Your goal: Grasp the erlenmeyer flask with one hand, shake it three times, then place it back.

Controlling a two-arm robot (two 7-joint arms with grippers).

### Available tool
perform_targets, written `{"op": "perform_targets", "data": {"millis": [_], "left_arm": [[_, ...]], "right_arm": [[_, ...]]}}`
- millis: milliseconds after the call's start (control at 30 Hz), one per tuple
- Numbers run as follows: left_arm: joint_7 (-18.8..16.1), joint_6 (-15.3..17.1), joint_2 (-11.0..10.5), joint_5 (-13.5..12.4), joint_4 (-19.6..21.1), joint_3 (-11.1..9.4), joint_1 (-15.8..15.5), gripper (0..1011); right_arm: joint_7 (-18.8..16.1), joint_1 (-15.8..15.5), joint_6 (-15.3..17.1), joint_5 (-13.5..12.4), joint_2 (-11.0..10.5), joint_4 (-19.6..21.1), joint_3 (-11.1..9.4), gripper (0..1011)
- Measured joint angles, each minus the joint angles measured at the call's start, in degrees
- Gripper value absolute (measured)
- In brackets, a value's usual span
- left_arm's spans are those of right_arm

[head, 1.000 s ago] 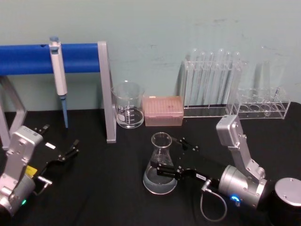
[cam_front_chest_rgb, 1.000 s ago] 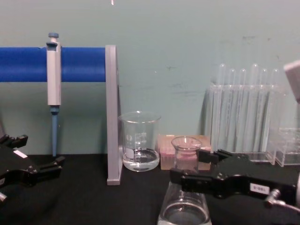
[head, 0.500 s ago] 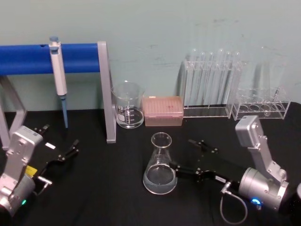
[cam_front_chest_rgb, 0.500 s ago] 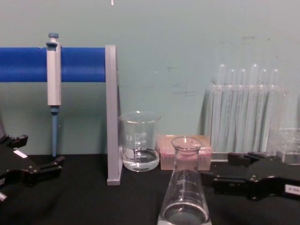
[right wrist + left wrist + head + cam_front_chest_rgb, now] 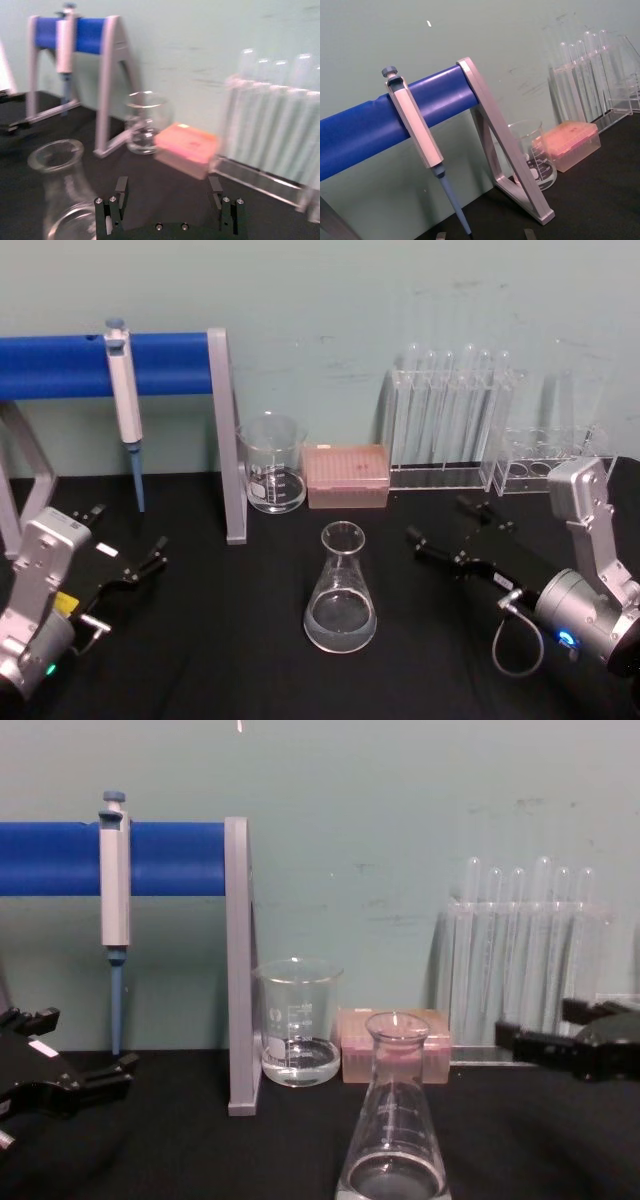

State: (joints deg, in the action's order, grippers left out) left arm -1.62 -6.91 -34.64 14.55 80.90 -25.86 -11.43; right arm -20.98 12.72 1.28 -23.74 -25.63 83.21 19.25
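Lower right, the right gripper (image 5: 450, 528) — black, blocky — meets a silver cylindrical wrist (image 5: 585, 615) with a looped grey cable (image 5: 515, 645); lower left, the black left gripper (image 5: 125, 555) carries a white tag (image 5: 104, 551).

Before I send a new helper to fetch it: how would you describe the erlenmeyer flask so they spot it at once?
Start at the blue rail stand on the black table. The erlenmeyer flask stands alone in front of the pink tip box. Unlike the straight-sided beaker behind it, it is cone-shaped, with a wide base and narrow neck.
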Motion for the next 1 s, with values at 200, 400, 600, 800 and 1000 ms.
{"op": "perform_targets", "data": {"millis": [200,400,600,800,1000], "left_arm": [[0.0,0.0,0.0,0.0,0.0,0.0,0.0,1001],[0.0,0.0,0.0,0.0,0.0,0.0,0.0,1001],[0.0,0.0,0.0,0.0,0.0,0.0,0.0,1001],[0.0,0.0,0.0,0.0,0.0,0.0,0.0,1001],[0.0,0.0,0.0,0.0,0.0,0.0,0.0,1001]], "right_arm": [[5.83,-0.71,-0.93,2.24,2.93,-0.11,-1.95,1000],[9.74,-1.48,-2.43,4.56,5.83,-0.31,-2.65,1000],[11.76,-1.98,-2.69,5.77,8.48,-1.05,-3.08,1000],[13.08,-2.0,-2.09,6.39,10.35,-2.68,-4.02,1000],[13.99,-1.77,-1.33,7.39,11.52,-4.47,-4.83,1000]]}}
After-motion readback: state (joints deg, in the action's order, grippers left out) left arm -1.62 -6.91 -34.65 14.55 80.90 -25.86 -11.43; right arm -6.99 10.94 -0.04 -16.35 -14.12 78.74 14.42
